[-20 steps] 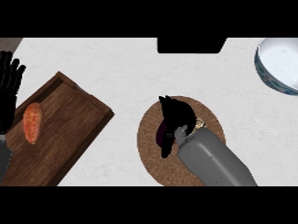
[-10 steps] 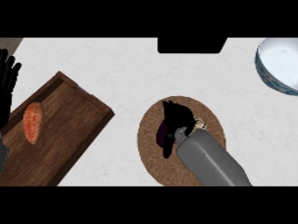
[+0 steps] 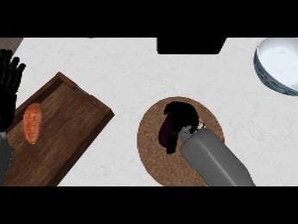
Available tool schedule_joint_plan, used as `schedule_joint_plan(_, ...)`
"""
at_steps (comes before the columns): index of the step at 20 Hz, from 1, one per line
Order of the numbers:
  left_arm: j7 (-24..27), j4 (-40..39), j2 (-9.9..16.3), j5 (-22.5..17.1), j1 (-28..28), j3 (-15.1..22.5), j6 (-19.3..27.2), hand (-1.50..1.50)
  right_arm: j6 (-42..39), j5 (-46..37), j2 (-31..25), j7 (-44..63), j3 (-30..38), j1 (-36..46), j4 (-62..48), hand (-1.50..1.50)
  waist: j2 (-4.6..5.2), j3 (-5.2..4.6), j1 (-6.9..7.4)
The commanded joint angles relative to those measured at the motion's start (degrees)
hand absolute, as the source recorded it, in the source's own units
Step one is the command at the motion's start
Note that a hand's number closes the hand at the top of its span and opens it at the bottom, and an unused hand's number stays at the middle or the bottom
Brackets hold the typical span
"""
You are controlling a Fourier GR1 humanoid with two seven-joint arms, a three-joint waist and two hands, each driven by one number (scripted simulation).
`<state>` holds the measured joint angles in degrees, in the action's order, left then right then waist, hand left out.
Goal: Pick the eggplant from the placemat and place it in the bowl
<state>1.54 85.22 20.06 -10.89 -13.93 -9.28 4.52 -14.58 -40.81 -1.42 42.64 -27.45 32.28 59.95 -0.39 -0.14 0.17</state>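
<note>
A dark purple eggplant [image 3: 166, 133] lies on the round brown placemat [image 3: 152, 159] in the middle of the counter. My right hand [image 3: 182, 114] is on top of it, fingers curled over its far end, hiding most of it. The white bowl [image 3: 286, 64] with a blue patterned rim stands at the far right, apart from the hand. My left hand [image 3: 1, 89] rests open at the left edge, fingers up.
A wooden cutting board [image 3: 67, 127] lies at the left with an orange sweet potato [image 3: 32, 124] on it, next to my left hand. A black block [image 3: 191, 45] sits at the counter's back edge.
My right hand has crept a little further over the eggplant and its fingers have curled round it. The left hand has stayed at the left edge.
</note>
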Motion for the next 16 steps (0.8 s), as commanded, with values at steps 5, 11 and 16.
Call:
schedule_joint_plan(5, -3.5, 2.1, -1.1, 1.4, -1.2, -0.1, 0.3, 0.0, 2.9, -6.3, -1.4, -7.8, 0.9, -3.3, -0.5, 1.5, 0.37, 0.15, -0.06)
schedule_joint_plan(11, -2.4, 1.6, -0.2, 0.6, 0.4, -2.2, -1.2, 0.0, 2.9, -7.0, -11.6, -11.2, 2.6, -9.7, 8.6, 1.5, -0.14, 0.15, -1.77)
schedule_joint_plan(16, -1.0, 0.1, 1.3, 0.7, 3.3, -5.6, 0.2, 0.0, 5.6, -2.9, -34.2, -21.3, 18.1, -12.8, 0.9, 1.5, -0.46, 0.53, -9.09)
